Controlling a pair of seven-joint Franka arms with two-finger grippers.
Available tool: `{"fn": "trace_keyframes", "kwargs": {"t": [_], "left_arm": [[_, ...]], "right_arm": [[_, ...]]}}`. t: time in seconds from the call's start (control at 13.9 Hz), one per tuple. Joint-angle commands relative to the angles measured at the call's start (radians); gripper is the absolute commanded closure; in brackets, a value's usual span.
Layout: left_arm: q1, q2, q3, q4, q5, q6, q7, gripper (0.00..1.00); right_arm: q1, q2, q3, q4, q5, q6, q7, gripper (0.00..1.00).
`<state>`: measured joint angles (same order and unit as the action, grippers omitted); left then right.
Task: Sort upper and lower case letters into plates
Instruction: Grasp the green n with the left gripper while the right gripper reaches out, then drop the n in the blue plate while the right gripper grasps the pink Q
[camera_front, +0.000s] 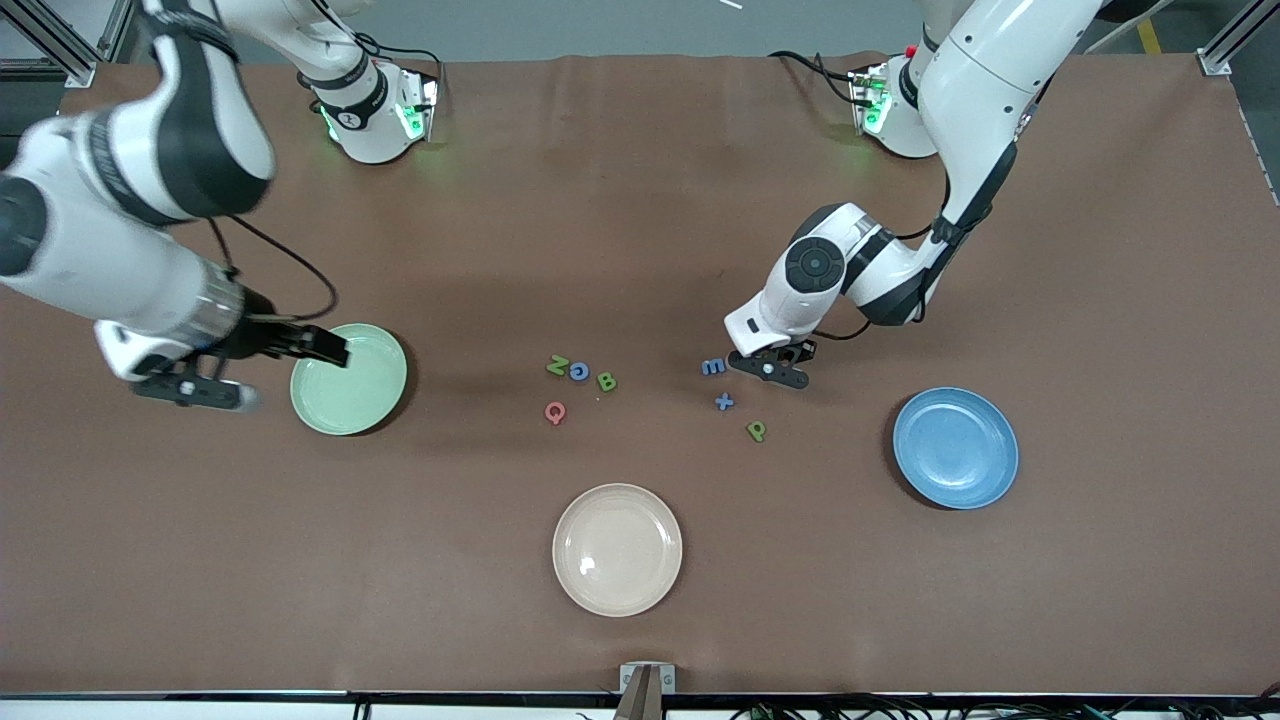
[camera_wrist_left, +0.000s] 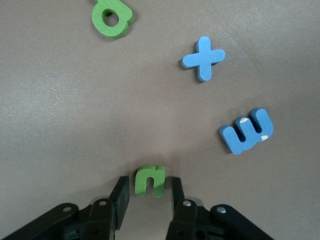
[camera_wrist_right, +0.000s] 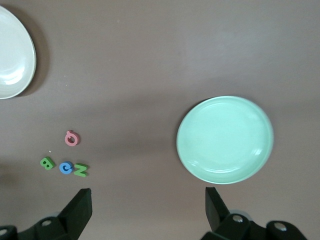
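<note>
Left gripper (camera_wrist_left: 148, 192) low on the desk (camera_front: 640, 200), fingers either side of the green u (camera_wrist_left: 149, 180)

The gap is narrow, contact unclear; m (camera_front: 713, 367), x (camera_front: 724, 402), p (camera_front: 757, 431) lie beside it. Right gripper (camera_wrist_right: 149, 206) moves wide apart over the mint plate's (camera_front: 375, 400) edge; blue plate (camera_front: 955, 448) is empty.

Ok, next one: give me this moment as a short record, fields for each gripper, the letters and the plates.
left gripper: low at the table, fingers either side of the green u, a gap on each side
right gripper: open, over the mint green plate
capitals: N, G, B, Q clustered on the table
lower case: m, x, p on the table
blue plate: holds nothing
cream plate: holds nothing
</note>
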<state>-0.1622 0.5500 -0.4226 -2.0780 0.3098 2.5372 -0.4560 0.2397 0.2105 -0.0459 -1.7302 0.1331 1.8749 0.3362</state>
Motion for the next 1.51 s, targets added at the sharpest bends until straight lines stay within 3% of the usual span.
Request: {"fn": "trace_keyframes", "kwargs": {"t": [0.0,0.22,0.36,0.43,0.79,1.15,1.29,1.36,1.43], "left_arm": [[0.001,0.018,0.002,0.018,0.023,0.009,-0.035,0.69],[0.0,0.021,0.002,0.024,0.023,0.008,-0.047,0.79],[0.015,0.012,0.002,0.026,0.023,0.005,-0.047,0.97],[0.029,-0.005,0.004,0.026,0.025,0.0,-0.047,0.99],[0.216,-0.114,0.002,0.042,0.026,-0.034,-0.01,0.99],[0.413,-0.069,0.004,0.099,0.069,-0.034,0.053,0.92],[0.461,-0.032,0.004,0.113,0.127,-0.034,0.048,0.77],[0.49,-0.018,0.004,0.119,0.13,-0.034,0.051,0.49],[0.504,-0.016,0.004,0.118,0.13,-0.034,0.053,0.1]], "right_arm": [[0.076,0.078,-0.008,-0.006,-0.001,0.09,0.119,0.0],[0.159,0.188,-0.009,-0.006,-0.007,0.223,0.205,0.0],[0.205,0.254,-0.011,-0.006,-0.01,0.295,0.257,0.01],[0.228,0.274,-0.011,-0.006,-0.012,0.315,0.273,0.02],[0.314,0.375,-0.012,-0.002,-0.086,0.424,0.415,0.03],[0.351,0.455,-0.012,0.041,-0.087,0.481,0.474,0.03],[0.368,0.472,-0.014,0.049,-0.089,0.487,0.487,0.03],[0.369,0.478,-0.014,0.054,-0.089,0.5,0.488,0.05],[0.374,0.486,-0.014,0.055,-0.092,0.51,0.489,0.07]]}}
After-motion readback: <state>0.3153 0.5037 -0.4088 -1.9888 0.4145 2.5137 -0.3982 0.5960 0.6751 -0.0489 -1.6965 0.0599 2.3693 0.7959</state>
